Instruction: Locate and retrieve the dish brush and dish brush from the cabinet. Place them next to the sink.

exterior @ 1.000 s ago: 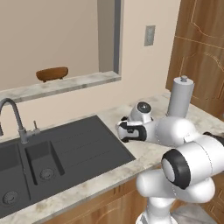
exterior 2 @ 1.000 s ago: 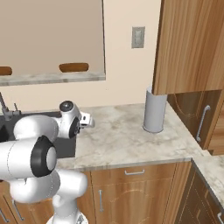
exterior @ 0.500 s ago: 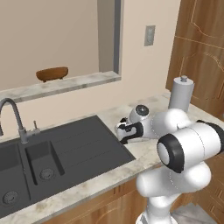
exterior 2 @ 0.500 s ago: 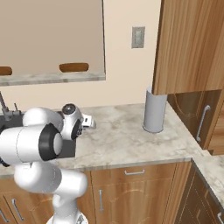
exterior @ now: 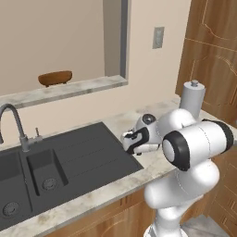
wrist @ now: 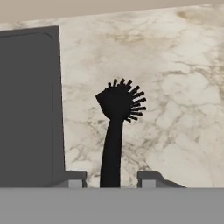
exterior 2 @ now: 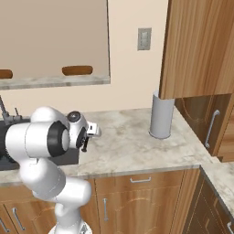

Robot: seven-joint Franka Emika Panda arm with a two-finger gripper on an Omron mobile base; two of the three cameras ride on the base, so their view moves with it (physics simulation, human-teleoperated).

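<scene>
A black dish brush (wrist: 119, 105) with a round bristly head is over the marble counter (wrist: 175, 87), just right of the dark grey sink (wrist: 26, 109). Its handle runs down between my gripper's (wrist: 111, 178) two fingertips (wrist: 75, 178), with a gap on each side, so the jaws stand open around it without touching. Whether the brush rests on the counter I cannot tell. From the base views my gripper (exterior: 130, 141) (exterior 2: 87, 137) hangs low at the sink's (exterior: 69, 152) right rim. The wooden wall cabinet (exterior 2: 196, 45) is up at the right.
A grey cylinder (exterior: 192, 97) (exterior 2: 162, 119) stands on the counter to the right, below the cabinet. A brown chair back shows beyond the window ledge behind the sink. The steel tap (exterior: 14, 120) rises at the sink's back left.
The fingers now straddle the brush handle. The hand has sunk slightly toward the counter at the sink's right rim.
</scene>
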